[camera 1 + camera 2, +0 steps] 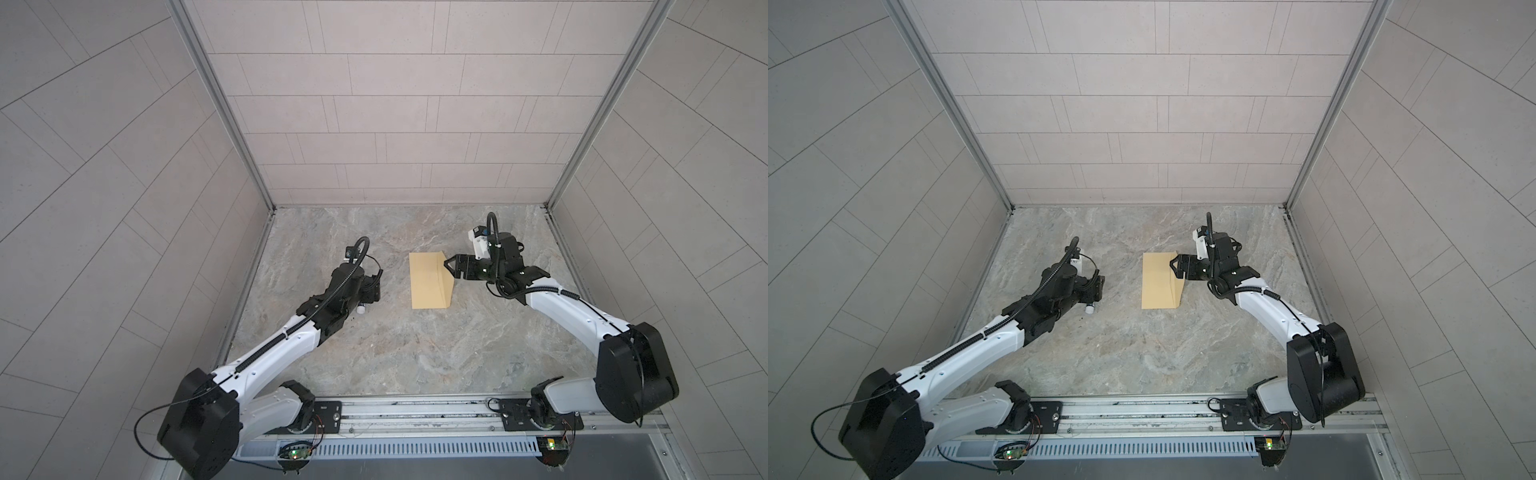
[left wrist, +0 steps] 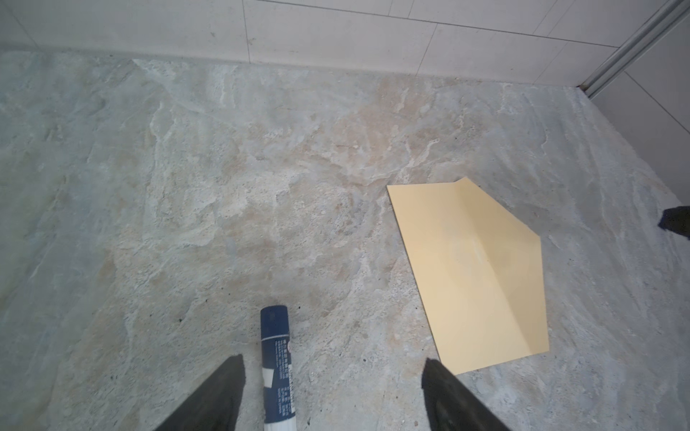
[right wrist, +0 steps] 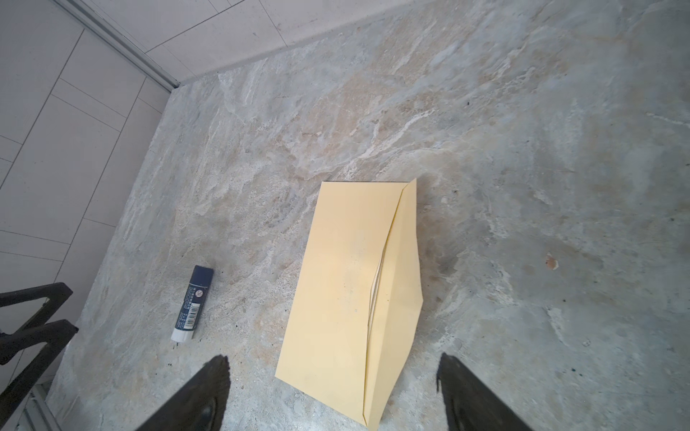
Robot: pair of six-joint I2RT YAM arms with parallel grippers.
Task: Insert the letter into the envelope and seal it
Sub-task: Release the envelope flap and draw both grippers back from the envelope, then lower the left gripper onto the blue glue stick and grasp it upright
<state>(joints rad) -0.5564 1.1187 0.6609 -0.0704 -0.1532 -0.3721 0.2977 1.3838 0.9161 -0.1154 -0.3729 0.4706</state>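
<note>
Item: envelope, centre of both top views, flat on counter, flap half-raised; letter unseen, presumably inside | Step: sealing; fold flap over squarely, press along its edge | Right claw: wide open, empty, by flap, contact unclear | Left claw: wide open, empty, straddling glue stick

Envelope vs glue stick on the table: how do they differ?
The envelope is flat tan paper, flap partly lifted; the glue stick is a small dark-blue tube with a white end. The envelope lies before the right gripper, the glue stick under the open left gripper. Both rest on the table, unheld.
</note>
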